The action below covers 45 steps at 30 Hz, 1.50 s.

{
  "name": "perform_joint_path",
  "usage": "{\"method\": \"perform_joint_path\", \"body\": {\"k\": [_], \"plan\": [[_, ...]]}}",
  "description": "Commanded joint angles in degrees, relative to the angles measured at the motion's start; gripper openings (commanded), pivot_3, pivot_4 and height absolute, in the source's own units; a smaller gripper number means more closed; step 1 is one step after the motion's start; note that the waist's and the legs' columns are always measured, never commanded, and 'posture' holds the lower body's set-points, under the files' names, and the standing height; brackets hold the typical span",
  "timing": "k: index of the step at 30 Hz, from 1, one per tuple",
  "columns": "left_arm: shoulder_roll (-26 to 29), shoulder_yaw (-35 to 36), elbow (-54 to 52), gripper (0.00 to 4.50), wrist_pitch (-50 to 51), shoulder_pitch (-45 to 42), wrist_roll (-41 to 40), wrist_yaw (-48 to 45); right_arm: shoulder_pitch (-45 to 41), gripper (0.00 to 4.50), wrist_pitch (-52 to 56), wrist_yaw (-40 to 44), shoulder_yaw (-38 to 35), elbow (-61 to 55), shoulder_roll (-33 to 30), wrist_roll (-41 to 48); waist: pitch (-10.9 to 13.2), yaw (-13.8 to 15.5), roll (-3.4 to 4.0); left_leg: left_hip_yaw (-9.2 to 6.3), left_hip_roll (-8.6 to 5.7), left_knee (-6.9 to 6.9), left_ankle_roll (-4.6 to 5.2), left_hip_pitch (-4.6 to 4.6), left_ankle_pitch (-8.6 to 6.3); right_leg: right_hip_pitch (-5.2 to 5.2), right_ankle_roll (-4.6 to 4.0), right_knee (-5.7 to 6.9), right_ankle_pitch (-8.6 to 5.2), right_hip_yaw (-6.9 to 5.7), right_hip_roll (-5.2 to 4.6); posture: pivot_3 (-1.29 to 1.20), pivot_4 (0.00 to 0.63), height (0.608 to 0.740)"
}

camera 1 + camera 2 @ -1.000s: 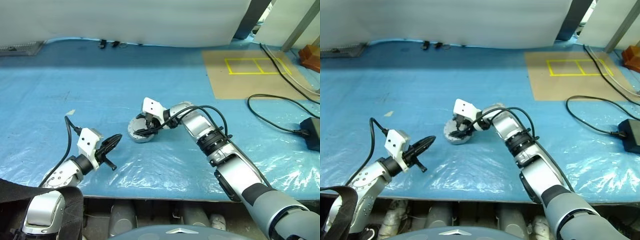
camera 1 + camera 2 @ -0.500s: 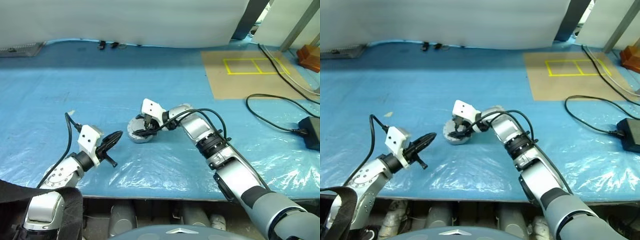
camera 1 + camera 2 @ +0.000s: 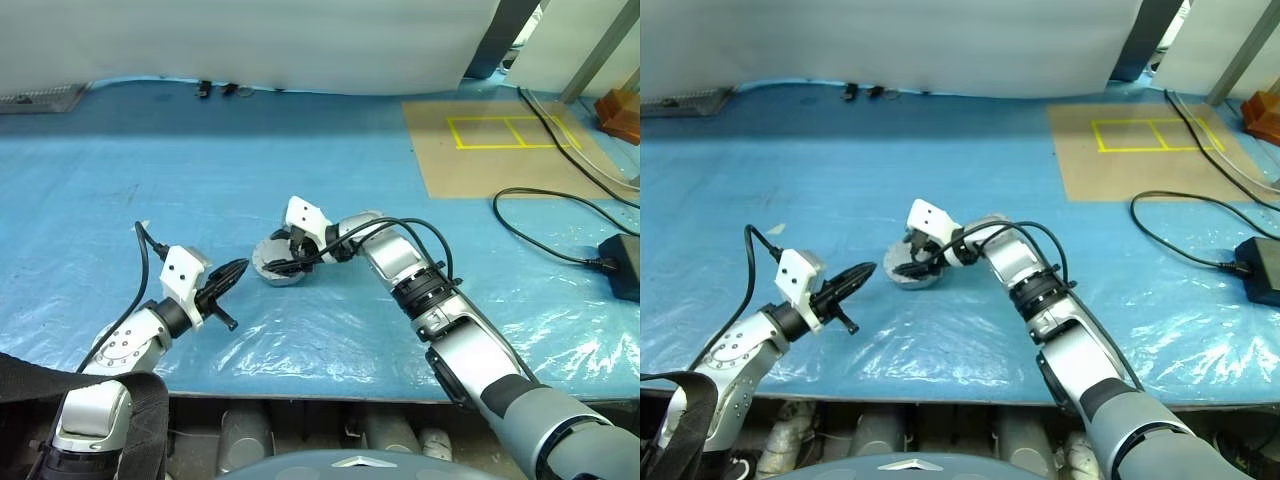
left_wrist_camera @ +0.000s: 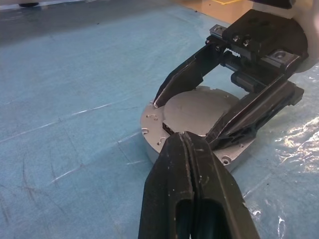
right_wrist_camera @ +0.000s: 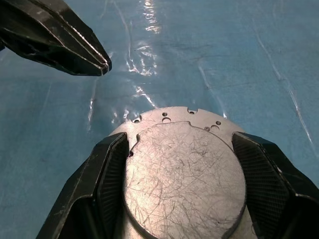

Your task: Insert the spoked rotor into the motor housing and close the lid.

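With the right gripper (image 5: 182,199) fingers holding the lid (image 5: 184,181) over the motor housing (image 4: 154,127) and the left gripper (image 4: 185,144) shut beside it, squaring it before pressing seemed wise.

- A crinkled blue plastic sheet (image 3: 200,170) is covering the work surface, catching glare.
- A brown cardboard panel (image 3: 500,150) with a yellow taped rectangle (image 3: 510,131) is lying far right.
- A black cable (image 3: 560,215) is looping toward a dark box (image 3: 622,265).
- White sheeting (image 3: 250,40) is hanging behind.
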Motion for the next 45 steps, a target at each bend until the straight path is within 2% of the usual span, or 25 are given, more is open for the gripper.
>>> {"method": "perform_joint_path", "body": {"k": [1, 10, 15, 28, 40, 43, 44, 45], "plan": [[0.34, 0.08, -0.55, 0.00, -1.44, -0.29, 0.25, -0.22, 0.22, 2.99, -1.91, 1.31, 1.90, 0.79, -0.78, -1.45, 0.00, 0.00, 0.00, 0.00, 0.00, 0.00, 0.00, 0.00, 0.00, 0.00, 0.00, 0.00, 0.00, 0.00, 0.00, 0.00, 0.150, 0.740], [0.16, -0.16, 0.14, 0.00, -1.80, -0.99, 0.40, -0.23, -2.13, 2.99, -4.55, 0.70, 1.18, 5.52, -0.66, -1.83, 0.00, 0.12, 0.00, 0.01, -0.01, 0.01, 0.00, -0.01, 0.00, 0.00, 0.00, 0.00, 0.00, 0.00, -0.01, 0.00, 0.150, 0.740], [-0.05, -1.12, 0.42, 0.00, -1.95, -1.89, 0.68, -0.17, -1.38, 2.99, -2.59, -1.48, -0.54, 6.44, 1.24, -0.62, 0.00, 0.03, 0.00, 0.00, 0.01, 0.05, 0.01, 0.03, 0.00, 0.01, 0.00, 0.08, 0.00, 0.00, -0.01, 0.00, 0.150, 0.740], [-0.63, -7.50, 11.17, 0.00, -2.66, -14.95, 5.15, -1.35, -0.69, 2.99, -5.13, -1.90, 0.50, 6.39, 0.27, -2.30, -0.01, 0.05, 0.02, -0.01, -0.01, 0.12, 0.00, 0.03, 0.00, 0.00, -0.01, 0.18, 0.01, 0.02, -0.01, 0.00, 0.150, 0.740], [4.25, -13.56, 12.99, 0.00, 3.19, -16.04, 10.79, -4.19, -1.25, 2.99, -3.16, -1.79, -0.51, 4.84, 1.00, -0.95, -0.02, 0.20, 0.03, -0.01, -0.03, 0.13, 0.00, 0.03, 0.01, 0.02, -0.01, 0.19, 0.01, 0.02, -0.04, 0.00, 0.150, 0.740], [4.29, -13.58, 12.60, 0.00, 3.89, -16.16, 10.57, -4.13, -1.37, 3.99, -2.79, -1.34, -0.78, 4.80, 1.29, -0.45, -0.05, 0.17, 0.09, -0.02, -0.03, 0.12, 0.00, 0.05, 0.01, 0.03, -0.01, 0.19, 0.01, 0.02, -0.04, 0.00, 0.150, 0.740], [4.18, -13.48, 12.30, 0.00, 4.10, -16.11, 10.41, -4.03, -1.24, 4.44, -3.29, -1.49, -0.67, 4.61, 1.24, -0.67, -0.05, 0.18, 0.09, -0.01, -0.04, 0.12, 0.00, 0.04, 0.01, 0.03, -0.01, 0.18, 0.00, 0.03, -0.04, 0.00, 0.150, 0.740], [4.05, -13.44, 12.06, 0.00, 4.33, -16.04, 10.23, -4.00, -1.10, 4.48, -3.97, -1.62, -0.73, 4.43, 1.24, -0.71, -0.06, 0.19, 0.09, -0.01, -0.03, 0.12, 0.00, 0.04, 0.01, 0.03, -0.01, 0.18, 0.01, 0.02, -0.04, 0.00, 0.150, 0.740]]}}
